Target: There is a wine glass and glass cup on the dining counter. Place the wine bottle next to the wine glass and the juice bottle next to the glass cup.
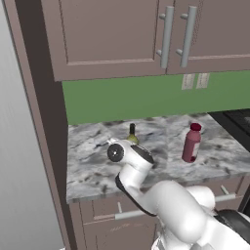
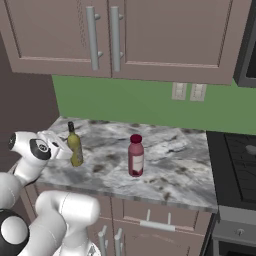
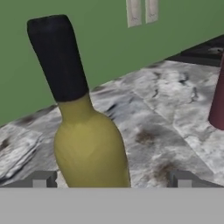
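While you look along the hand [image 3: 111, 180], you see its two dark fingertips [image 3: 43, 179] standing wide apart at the bottom of the hand view, with the wine bottle [image 3: 85, 131] between them and closer to the left one; the fingers are spread open and grip nothing, and you cannot tell whether either tip touches the glass. That bottle stands upright on the marbled worktop [image 2: 170, 165] under the brown wall cabinets [image 2: 150, 35], its olive-yellow body topped by a narrow black neck.

From the right base view you find the wine bottle [image 2: 75, 145] near the left end of the worktop, with the white wrist of the arm [image 2: 35, 150] just beside it on its left. The juice bottle [image 2: 135, 156] stands upright well to the right of it, apart from it, with its maroon cap and paler label band facing you (in the hand view it appears as a dark red sliver at the right edge).

From the left base view, the arm's wrist covers most of the wine bottle [image 1: 132, 134], so you see just its neck and shoulder; the juice bottle [image 1: 192, 143] stands to the right. Behind both runs a green wall [image 2: 150, 102] with two pale outlets [image 2: 188, 91], and a dark stove [image 2: 240, 165] adjoins the worktop's right end.
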